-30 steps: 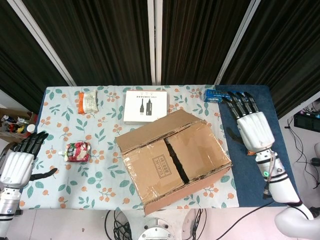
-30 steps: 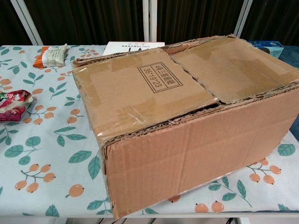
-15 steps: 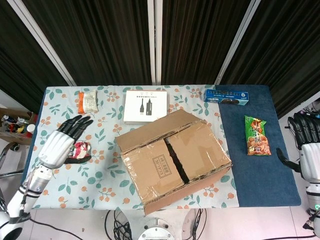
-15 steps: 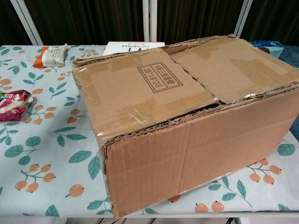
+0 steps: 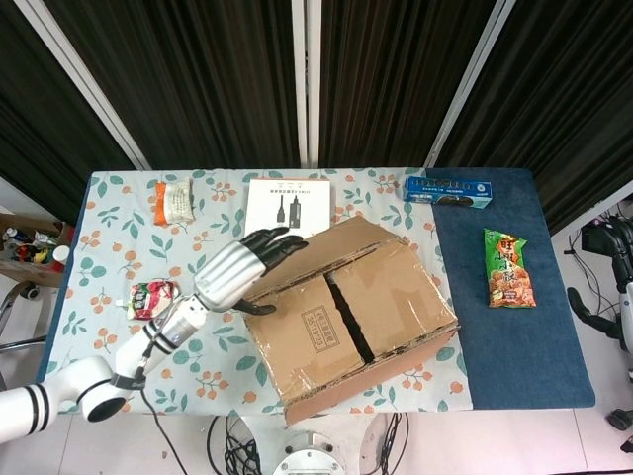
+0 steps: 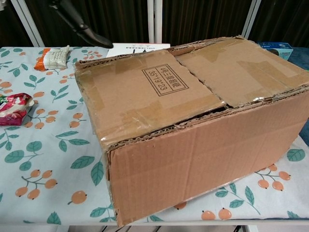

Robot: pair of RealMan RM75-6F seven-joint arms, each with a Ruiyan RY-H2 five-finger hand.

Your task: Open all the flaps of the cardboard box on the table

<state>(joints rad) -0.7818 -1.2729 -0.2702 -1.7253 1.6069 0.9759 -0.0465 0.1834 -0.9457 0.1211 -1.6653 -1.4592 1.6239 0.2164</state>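
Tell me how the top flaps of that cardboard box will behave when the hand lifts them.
The cardboard box has corrugated flaps, so they should stay fairly stiff and hinge up as panels. The tape along the seam looks already split, with a dark gap showing, so little resistance seems likely. The left hand is at the left flap's edge; the worn, ragged edges may bend or tear slightly.

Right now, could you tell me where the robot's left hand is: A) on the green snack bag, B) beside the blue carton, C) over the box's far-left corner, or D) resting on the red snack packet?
C: the left hand reaches over the far-left corner of the cardboard box, fingers spread, holding nothing.
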